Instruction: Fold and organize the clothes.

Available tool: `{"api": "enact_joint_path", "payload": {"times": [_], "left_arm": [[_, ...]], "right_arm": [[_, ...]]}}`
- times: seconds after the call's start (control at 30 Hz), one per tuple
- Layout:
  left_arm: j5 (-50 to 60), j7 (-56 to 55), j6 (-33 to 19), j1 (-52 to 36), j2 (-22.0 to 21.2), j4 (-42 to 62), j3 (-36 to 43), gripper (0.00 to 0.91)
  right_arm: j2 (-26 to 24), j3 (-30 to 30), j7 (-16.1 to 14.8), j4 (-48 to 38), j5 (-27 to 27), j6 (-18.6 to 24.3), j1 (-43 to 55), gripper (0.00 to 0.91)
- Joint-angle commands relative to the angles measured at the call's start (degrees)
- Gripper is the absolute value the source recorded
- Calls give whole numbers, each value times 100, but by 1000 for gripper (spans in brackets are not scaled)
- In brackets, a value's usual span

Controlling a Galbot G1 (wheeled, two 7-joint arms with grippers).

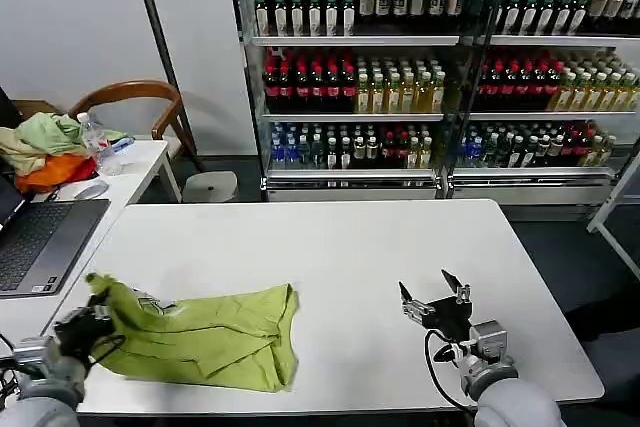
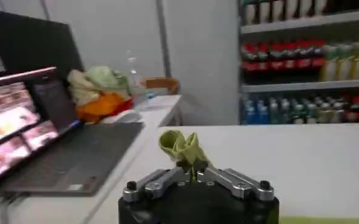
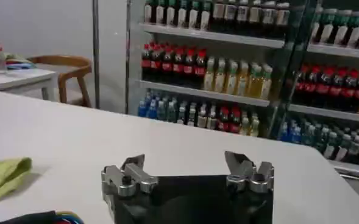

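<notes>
At the lower left of the head view, the left gripper has its fingers pinched on a corner of the lime T-shirt, which lies crumpled on the white worktop. At lower right, the right gripper hovers with fingers spread, holding nothing.

Both arms end in pale grey rounded wrist housings. The right claw is black-bodied with silver metal finger links — dark screws at the pivots — and a black cable looping beneath it. The left claw has the same black body and silver links.
</notes>
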Motion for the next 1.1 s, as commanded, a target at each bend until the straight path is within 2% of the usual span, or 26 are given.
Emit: {"api": "enact_joint_path", "payload": {"times": [0.03, 0.37, 1.1], "left_arm": [[723, 456, -261, -205, -492, -406, 1584, 40], [1322, 763, -482, -381, -794, -17, 2526, 40], [1400, 649, -384, -1091, -1038, 640, 2891, 40]], "right_arm": [[-21, 199, 2, 43, -9, 4, -156, 907], [63, 268, 6, 79, -56, 1, -183, 907], [106, 386, 9, 151, -109, -18, -283, 907]]}}
